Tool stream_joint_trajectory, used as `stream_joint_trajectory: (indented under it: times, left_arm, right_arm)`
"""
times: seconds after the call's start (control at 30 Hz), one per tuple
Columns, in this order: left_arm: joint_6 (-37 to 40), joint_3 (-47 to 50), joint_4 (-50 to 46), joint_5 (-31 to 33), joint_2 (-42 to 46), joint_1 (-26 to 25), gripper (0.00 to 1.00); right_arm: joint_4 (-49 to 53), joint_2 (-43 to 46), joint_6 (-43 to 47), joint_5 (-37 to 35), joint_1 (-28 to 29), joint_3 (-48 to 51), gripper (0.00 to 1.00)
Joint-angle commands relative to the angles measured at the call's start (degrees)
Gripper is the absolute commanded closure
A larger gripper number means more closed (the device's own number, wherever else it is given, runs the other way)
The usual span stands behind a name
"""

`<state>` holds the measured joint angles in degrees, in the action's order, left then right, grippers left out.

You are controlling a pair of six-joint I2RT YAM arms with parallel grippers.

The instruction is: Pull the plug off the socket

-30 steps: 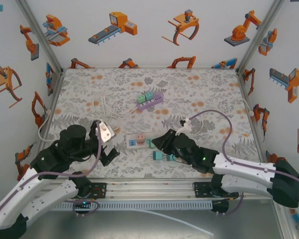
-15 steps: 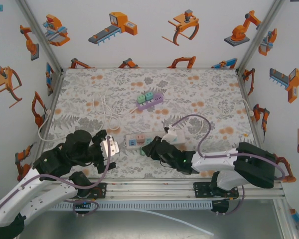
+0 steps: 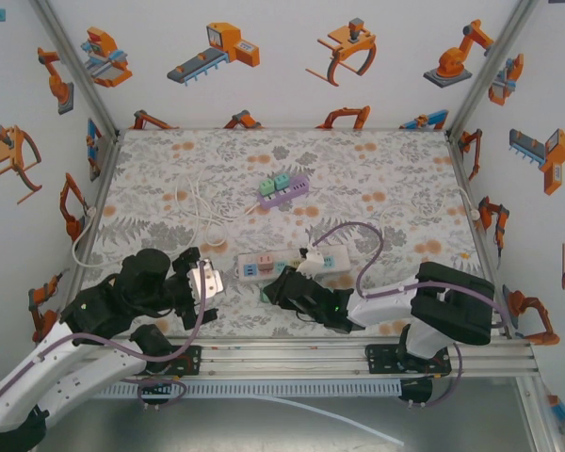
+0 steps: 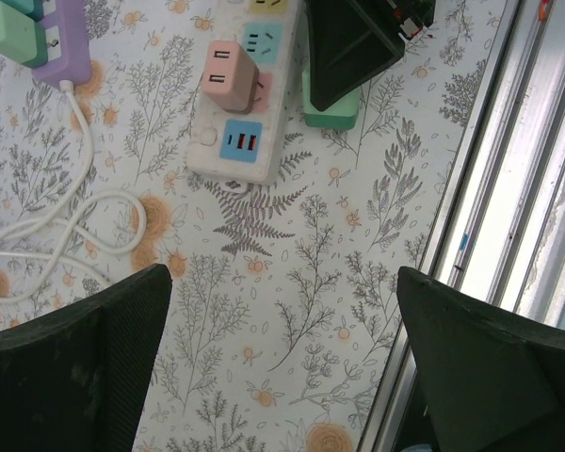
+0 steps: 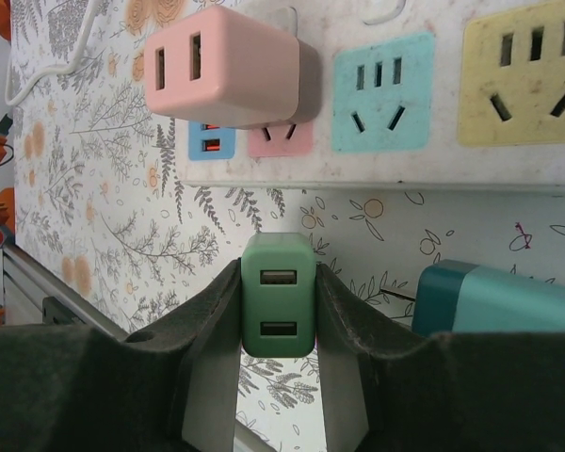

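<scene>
My right gripper is clamped on the green plug, one finger on each flat side, at the bottom centre of the right wrist view. The plug looks clear of any socket and sits just beside the near edge of the white power strip, so I judge the pull itself done. The pads cover only the lower part of those smooth sides, so a quick swing could let the plug twist out and drop.

My left gripper hangs wide open over bare tablecloth at the bottom of the left wrist view, holding nothing. Nothing pins the strip down, so any knock from me would shove it across the cloth.

The teal plug lies loose at the lower right, just beside my right finger. If I drift that way I will bump it or set the green one down on top of it.

Farther up, the pink plug sits in its socket at the upper left, directly ahead of the green one. Moving forward would strike it and tip the strip.

Beyond that, the white cord loops at the left of the left wrist view, a snag if my left arm sweeps low. The purple strip lies well apart, at the centre of the top view.
</scene>
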<state>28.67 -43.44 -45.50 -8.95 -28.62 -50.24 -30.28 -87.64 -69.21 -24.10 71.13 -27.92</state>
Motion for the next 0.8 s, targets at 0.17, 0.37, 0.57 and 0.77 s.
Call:
stream_joint_trajectory:
  times: [0.17, 0.37, 0.57, 0.77]
  left_arm:
    - [0.2, 1.2, 1.2, 0.3, -0.2, -0.3, 0.03]
    - [-0.4, 1.5, 1.9, 1.3, -0.5, -0.3, 0.03]
    - [-0.7, 1.5, 2.2, 1.9, -0.6, -0.3, 0.03]
    - [-1.8, 1.4, 2.6, 2.4, -1.7, -0.3, 0.03]
  right_arm:
    - [2.9, 1.8, -1.0, -4.2, 0.5, -1.7, 0.6]
    - [5.6, 4.1, -1.0, -5.0, 0.4, -1.4, 0.56]
    - [8.7, 7.3, -0.8, -6.0, 0.4, -0.9, 0.55]
    - [11.1, 11.8, 0.1, -8.2, 0.5, -0.3, 0.55]
